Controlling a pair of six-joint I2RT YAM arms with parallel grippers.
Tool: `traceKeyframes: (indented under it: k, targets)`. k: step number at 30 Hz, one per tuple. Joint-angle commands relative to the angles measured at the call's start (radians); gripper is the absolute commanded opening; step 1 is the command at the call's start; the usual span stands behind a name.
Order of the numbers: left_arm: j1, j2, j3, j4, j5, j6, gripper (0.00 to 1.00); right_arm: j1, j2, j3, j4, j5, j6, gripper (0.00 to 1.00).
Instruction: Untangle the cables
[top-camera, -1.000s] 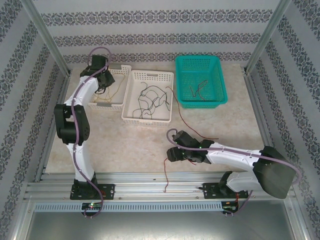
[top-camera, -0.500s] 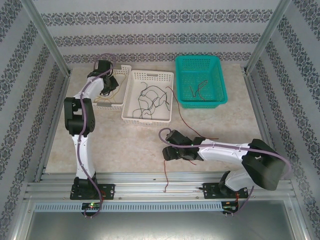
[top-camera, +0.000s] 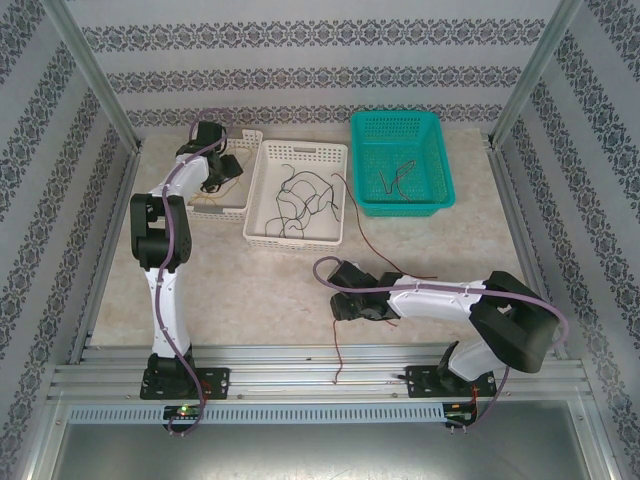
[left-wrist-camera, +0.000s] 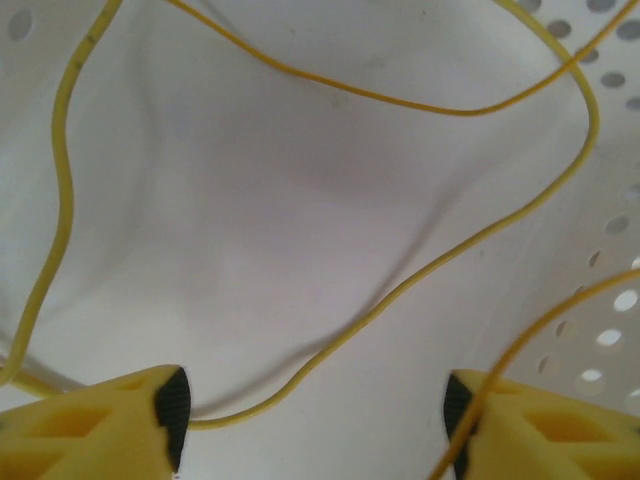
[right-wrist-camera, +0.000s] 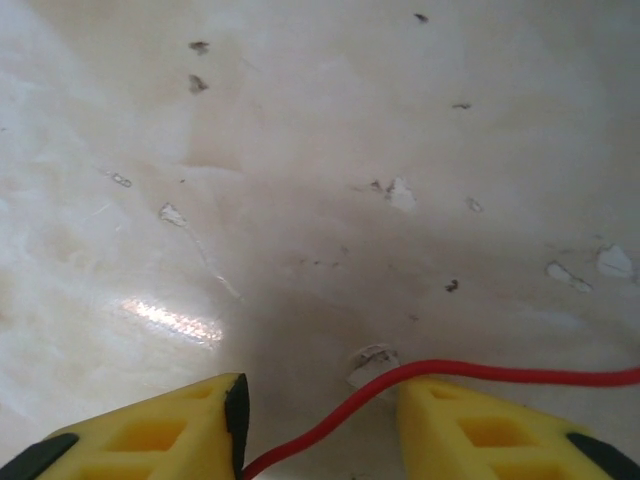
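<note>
Soft light keeps the top view sharp, glare streaks the table (right-wrist-camera: 420, 150) ahead of the right gripper (right-wrist-camera: 318, 425), and the yellow cable (left-wrist-camera: 420, 275) ahead of the left gripper (left-wrist-camera: 315, 420) casts a faint, blurred shadow.

Far row: left white basket (top-camera: 215, 213), middle white basket (top-camera: 296, 243) and teal basket (top-camera: 405, 208) stand side by side
Left-centre tabletop (top-camera: 250, 290): bare, passable
Near centre: red cable (top-camera: 337, 355) crosses; right gripper (right-wrist-camera: 322, 395) straddles it

Yellow cable (left-wrist-camera: 65, 200): thin, slack loops on the left white basket (top-camera: 232, 208) floor. Dark cables (top-camera: 300, 200): tangled in the middle white basket (top-camera: 262, 238). Red and dark strands (top-camera: 392, 180): in the teal basket (top-camera: 442, 195). Red cable (right-wrist-camera: 500, 373): flat on the tabletop (top-camera: 250, 290), trailing over the near edge.
</note>
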Motion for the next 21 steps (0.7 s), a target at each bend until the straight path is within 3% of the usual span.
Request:
traceKeyframes:
  k: [1,12,21]
  targets:
    - [0.010,-0.080,0.050,-0.040,0.000,0.012,0.78,0.014,0.029,0.013,0.035,0.004,-0.001,0.40]
    - [0.011,-0.272,0.032,-0.031,-0.054,0.008,1.00,0.007,0.025,-0.001,0.045,0.009,-0.002,0.06]
    - [0.006,-0.441,-0.149,0.043,-0.085,-0.025,1.00,0.006,-0.092,0.006,0.014,0.013,-0.013,0.00]
